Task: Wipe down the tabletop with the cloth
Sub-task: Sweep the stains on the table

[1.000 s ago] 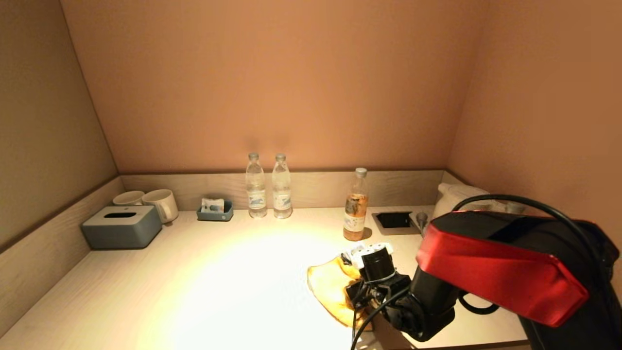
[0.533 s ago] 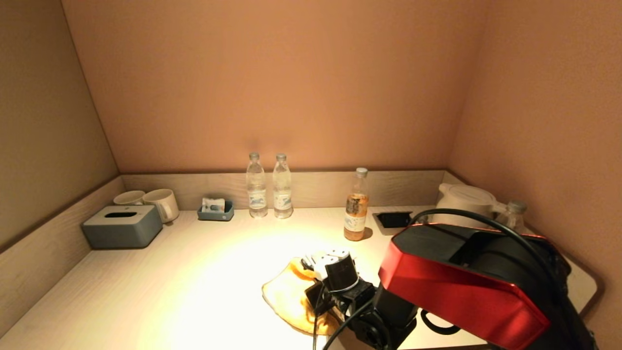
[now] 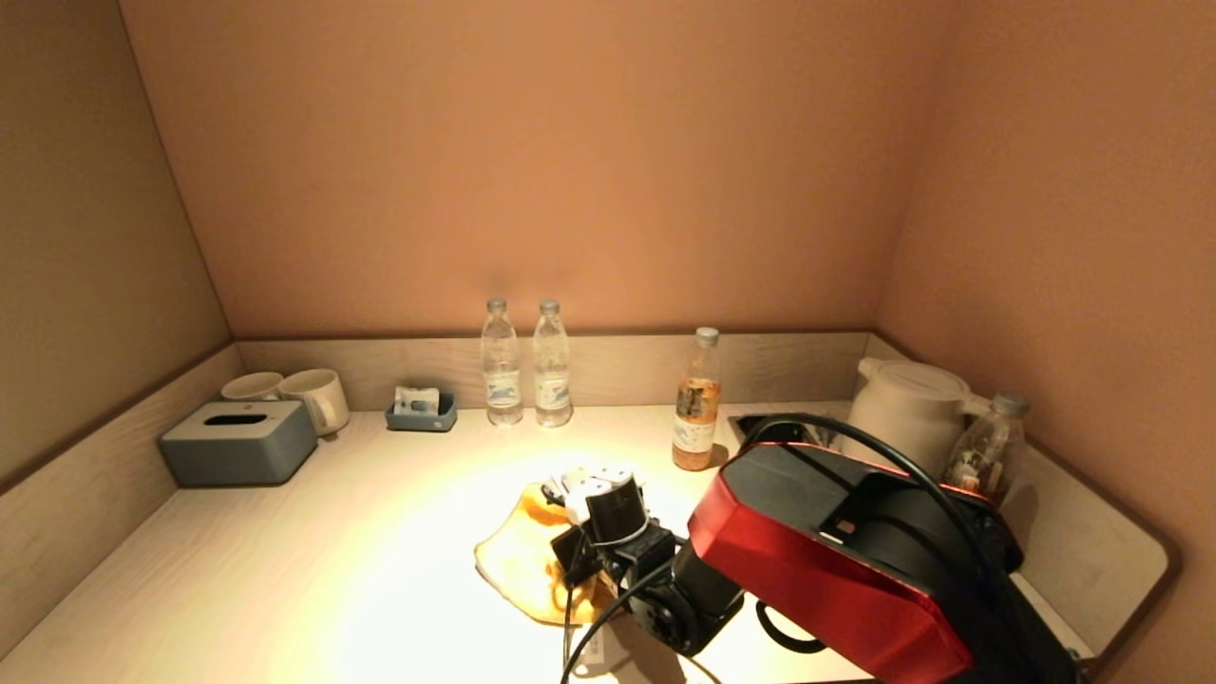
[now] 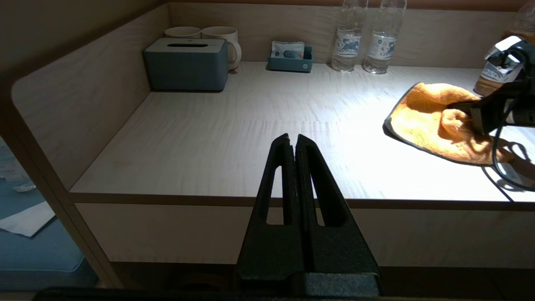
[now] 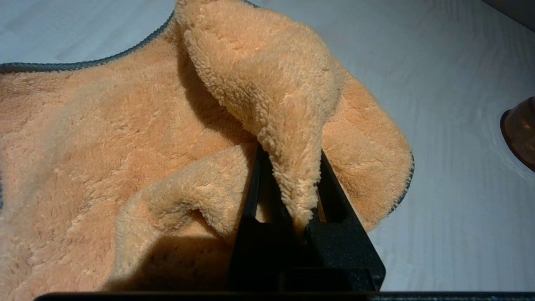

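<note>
An orange fleece cloth (image 3: 518, 562) with a dark hem lies spread on the pale wood tabletop (image 3: 313, 570), near its middle front. My right gripper (image 5: 288, 167) is shut on a raised fold of the cloth (image 5: 267, 96) and presses it to the table; it also shows in the left wrist view (image 4: 480, 113) on the cloth (image 4: 426, 117). My left gripper (image 4: 291, 140) is shut and empty, held off the table's front edge (image 4: 167, 200), out of the head view.
A juice bottle (image 3: 697, 404), two water bottles (image 3: 524, 366), a white kettle (image 3: 902, 404), a small bottle (image 3: 988, 442), a recessed socket box (image 3: 750, 423), a blue tray (image 3: 421, 410), two mugs (image 3: 294, 394) and a grey tissue box (image 3: 237, 442) stand along the back and sides.
My right gripper has dragged the cloth leftward across the table, from the right front towards the middle. The kettle and small bottle have come into view.
</note>
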`<state>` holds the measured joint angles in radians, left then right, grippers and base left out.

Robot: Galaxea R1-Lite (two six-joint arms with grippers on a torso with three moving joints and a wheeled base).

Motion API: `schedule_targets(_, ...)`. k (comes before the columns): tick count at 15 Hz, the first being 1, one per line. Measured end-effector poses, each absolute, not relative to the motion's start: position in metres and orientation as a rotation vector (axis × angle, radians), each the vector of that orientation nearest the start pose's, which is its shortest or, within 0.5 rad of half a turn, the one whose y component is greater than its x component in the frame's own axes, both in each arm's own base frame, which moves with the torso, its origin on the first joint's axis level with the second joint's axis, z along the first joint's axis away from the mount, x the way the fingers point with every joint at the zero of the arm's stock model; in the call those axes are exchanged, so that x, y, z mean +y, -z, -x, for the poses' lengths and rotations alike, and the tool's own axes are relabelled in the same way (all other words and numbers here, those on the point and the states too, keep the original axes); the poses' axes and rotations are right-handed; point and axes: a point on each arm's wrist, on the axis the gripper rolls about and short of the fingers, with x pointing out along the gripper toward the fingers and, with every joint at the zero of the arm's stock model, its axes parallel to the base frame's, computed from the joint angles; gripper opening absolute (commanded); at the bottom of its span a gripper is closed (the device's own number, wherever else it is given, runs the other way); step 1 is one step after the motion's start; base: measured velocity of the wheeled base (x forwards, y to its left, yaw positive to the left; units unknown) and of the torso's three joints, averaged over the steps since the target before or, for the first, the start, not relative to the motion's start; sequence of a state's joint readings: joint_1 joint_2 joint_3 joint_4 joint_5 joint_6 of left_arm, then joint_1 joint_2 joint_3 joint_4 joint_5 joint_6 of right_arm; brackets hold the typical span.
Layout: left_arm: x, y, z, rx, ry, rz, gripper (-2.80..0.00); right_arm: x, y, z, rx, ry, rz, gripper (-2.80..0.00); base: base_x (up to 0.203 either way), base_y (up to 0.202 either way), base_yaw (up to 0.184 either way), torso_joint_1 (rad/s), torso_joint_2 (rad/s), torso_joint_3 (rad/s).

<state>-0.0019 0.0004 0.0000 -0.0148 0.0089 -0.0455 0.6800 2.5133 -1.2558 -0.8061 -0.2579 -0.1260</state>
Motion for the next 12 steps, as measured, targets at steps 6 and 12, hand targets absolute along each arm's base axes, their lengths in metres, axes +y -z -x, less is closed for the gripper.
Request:
schedule_targets(6, 0.0, -0.077, 0.023, -0.015, -0.006, 0.046, -2.8, 0.249, 0.022, -0.412, 0.447, -0.32, 0.329, -2.8, 0.0, 0.0, 0.0, 0.0, 0.0, 0.0)
schedule_targets(12, 0.0, -0.077, 0.023, -0.015, -0.006, 0.046, -2.8, 0.207, 0.016, -0.428, 0.482, -0.23, 0.314, -2.8, 0.0, 0.0, 0.0, 0.0, 0.0, 0.0)
